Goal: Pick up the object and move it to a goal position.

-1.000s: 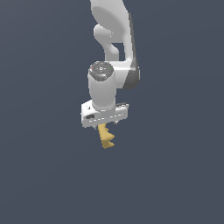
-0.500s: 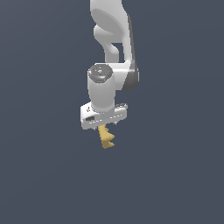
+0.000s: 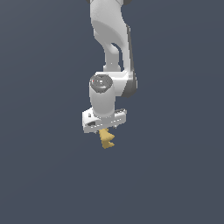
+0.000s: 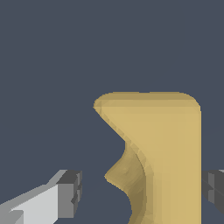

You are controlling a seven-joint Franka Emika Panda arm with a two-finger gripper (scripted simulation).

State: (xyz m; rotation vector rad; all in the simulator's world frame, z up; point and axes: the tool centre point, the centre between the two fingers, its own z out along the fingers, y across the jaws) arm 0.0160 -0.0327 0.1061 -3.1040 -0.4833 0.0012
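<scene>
The small mustard-yellow matte lump with a jagged, notched edge (image 3: 106,138) sits at six o'clock below the white two-fingered gripper (image 3: 104,127), its upper end tucked up between the jaws and out of sight in the exterior view. In the wrist view the same lump (image 4: 168,148) fills the space ahead of the camera. One dark grey finger pad (image 4: 213,188) sits right against its flat side, while the opposite pad (image 4: 70,192) stands apart from the notched edge with a strip of background showing between them. So the gripper is still open around the object, and contact on the notched side cannot be confirmed.

All round the lump, from twelve through to eleven o'clock, there is only flat slate-blue background, open on every side, with no surface or edge visible beneath it. The white robot arm (image 3: 111,39) rises toward twelve o'clock and is cut off at the frame's top. The lump's near end runs off the wrist picture.
</scene>
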